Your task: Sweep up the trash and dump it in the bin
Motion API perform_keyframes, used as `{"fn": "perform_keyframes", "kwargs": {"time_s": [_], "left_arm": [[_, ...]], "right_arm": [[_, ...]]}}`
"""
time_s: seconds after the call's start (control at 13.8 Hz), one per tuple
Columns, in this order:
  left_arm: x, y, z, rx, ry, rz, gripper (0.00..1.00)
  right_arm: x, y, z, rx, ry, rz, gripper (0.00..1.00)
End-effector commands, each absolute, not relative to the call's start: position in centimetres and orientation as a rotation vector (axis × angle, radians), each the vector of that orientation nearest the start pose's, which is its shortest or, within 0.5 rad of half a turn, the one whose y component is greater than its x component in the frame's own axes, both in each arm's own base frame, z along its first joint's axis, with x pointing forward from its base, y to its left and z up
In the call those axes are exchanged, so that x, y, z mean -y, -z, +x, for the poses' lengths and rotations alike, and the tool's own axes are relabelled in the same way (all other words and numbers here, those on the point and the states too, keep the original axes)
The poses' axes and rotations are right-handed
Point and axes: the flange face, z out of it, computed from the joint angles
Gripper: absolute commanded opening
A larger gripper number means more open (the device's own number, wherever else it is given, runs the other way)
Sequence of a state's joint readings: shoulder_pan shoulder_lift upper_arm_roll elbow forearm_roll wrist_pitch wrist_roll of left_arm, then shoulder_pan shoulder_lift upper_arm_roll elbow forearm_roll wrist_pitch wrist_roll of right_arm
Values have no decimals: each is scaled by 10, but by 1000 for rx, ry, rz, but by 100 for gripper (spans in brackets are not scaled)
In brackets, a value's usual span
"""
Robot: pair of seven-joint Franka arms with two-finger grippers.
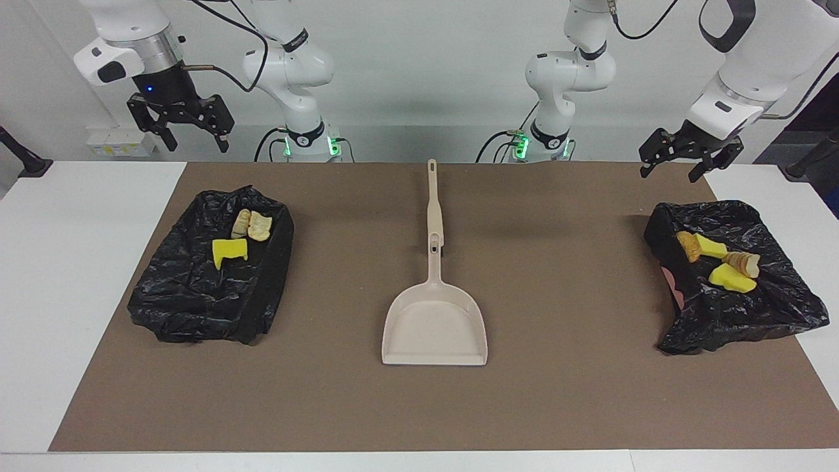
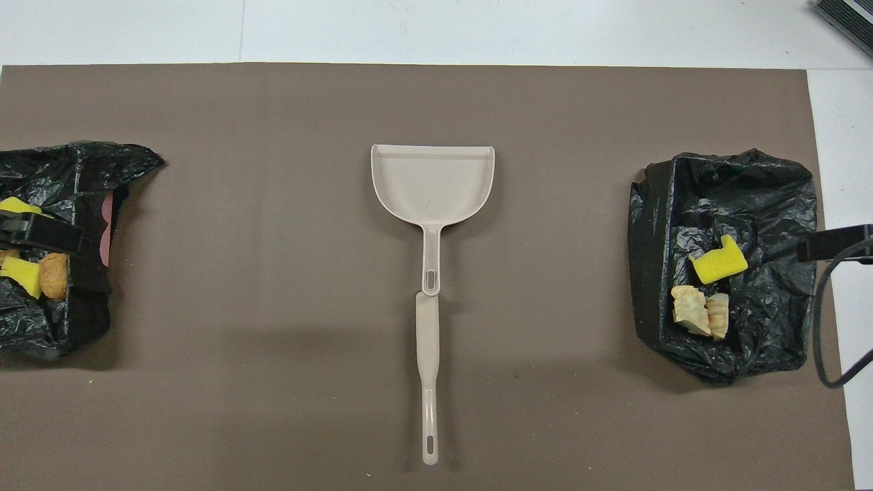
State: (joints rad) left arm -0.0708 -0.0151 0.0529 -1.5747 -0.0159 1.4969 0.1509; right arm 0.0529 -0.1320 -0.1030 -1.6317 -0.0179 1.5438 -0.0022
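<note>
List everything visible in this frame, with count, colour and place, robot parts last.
Brown mat: one, covering the white table.
Beige plastic dustpan: one, mid-mat, empty, handle pointing toward the robots.
Beige brush: one, lying in line with the dustpan handle, nearer to the robots.
Black-bag-lined bins: two, one at the right arm's end, one at the left arm's end.
Trash: three pieces, one yellow sponge chunk and two bread pieces, in the right-end bin; four, yellow and brown, in the left-end bin.
Right gripper: open, raised above the table's edge.
Left gripper: open, raised near its bin.

no legible text, labels, brands or numbers anywhere
</note>
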Motion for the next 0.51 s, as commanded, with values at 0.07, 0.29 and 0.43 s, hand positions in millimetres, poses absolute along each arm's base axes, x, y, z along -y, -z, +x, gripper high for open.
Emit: {"fn": "perform_keyframes", "kwargs": {"time_s": [0.07, 0.29, 0.43], "left_arm": [[11, -627, 545, -286, -120, -3130, 100], [13, -627, 545, -292, -115, -3132, 100], [10, -628, 545, -287, -118, -3133, 100]], "right_arm": [[35, -664, 505, -31, 69, -3143, 100], [35, -664, 505, -31, 69, -3143, 100], [35, -664, 505, -31, 69, -3143, 100]]}}
